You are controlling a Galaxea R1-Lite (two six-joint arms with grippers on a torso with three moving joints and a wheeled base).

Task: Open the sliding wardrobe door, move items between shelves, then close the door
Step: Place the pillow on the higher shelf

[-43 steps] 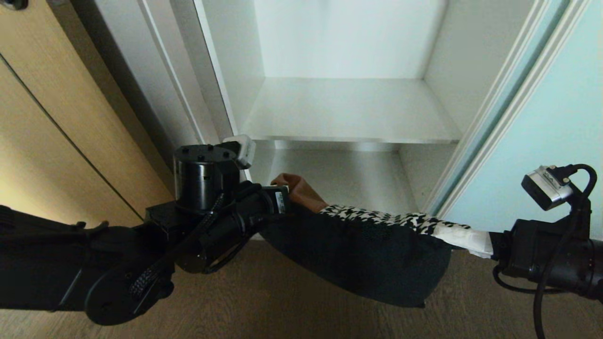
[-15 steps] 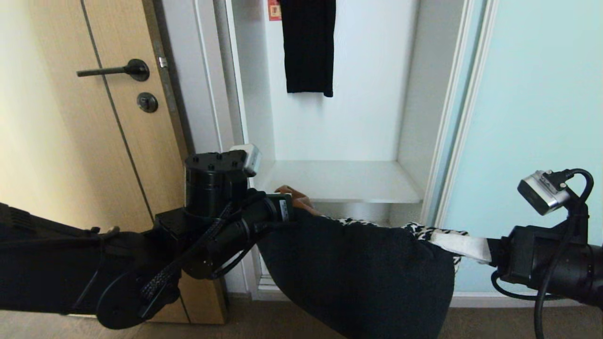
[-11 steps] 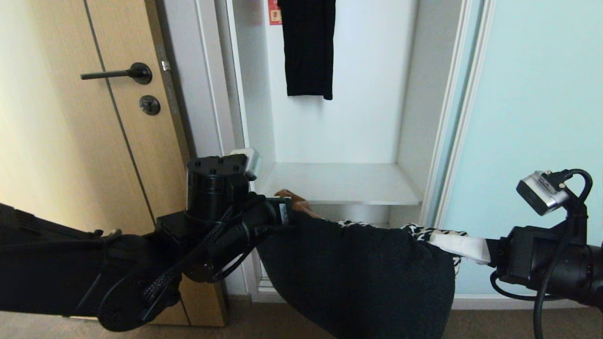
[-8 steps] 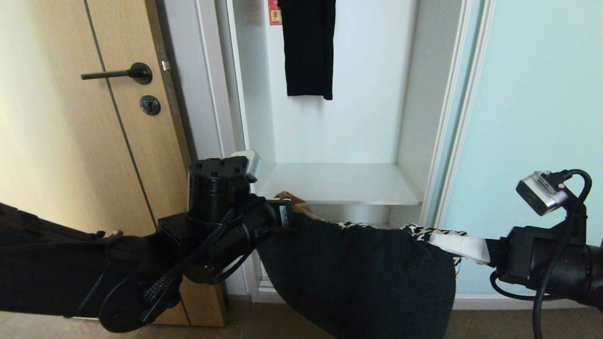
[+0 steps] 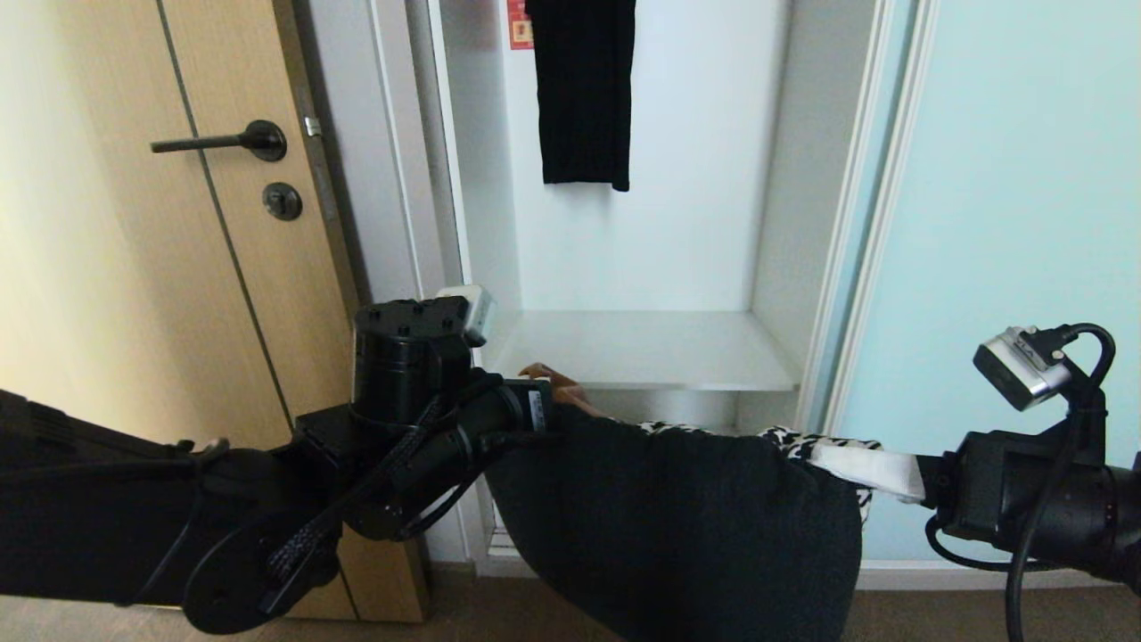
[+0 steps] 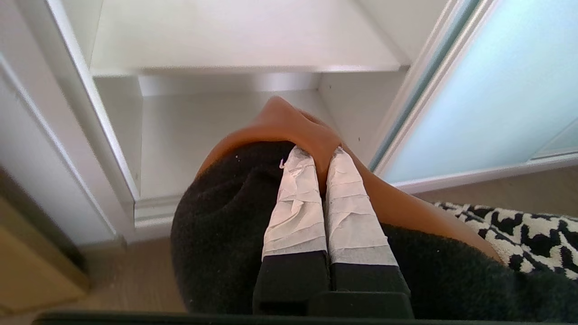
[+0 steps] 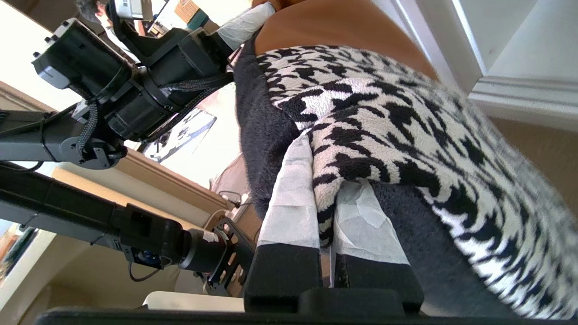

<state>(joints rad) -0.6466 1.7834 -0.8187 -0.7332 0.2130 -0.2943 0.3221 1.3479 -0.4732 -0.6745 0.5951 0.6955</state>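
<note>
head view: the sliding wardrobe door fills the right side, slid aside, so opening looks done. the bundle of clothes hangs low in the middle, below the white shelf, so placing and closing remain. its lower edge is cut off.

left wrist view: the left gripper, at centre, is clamped on the rust-brown fold.

right wrist view: the right gripper, at centre, pinches the houndstooth edge; the upper shelf is out of view.

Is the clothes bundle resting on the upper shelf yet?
No, the clothes bundle hangs between the left claw and right claw, in front of and below the upper shelf.
</note>
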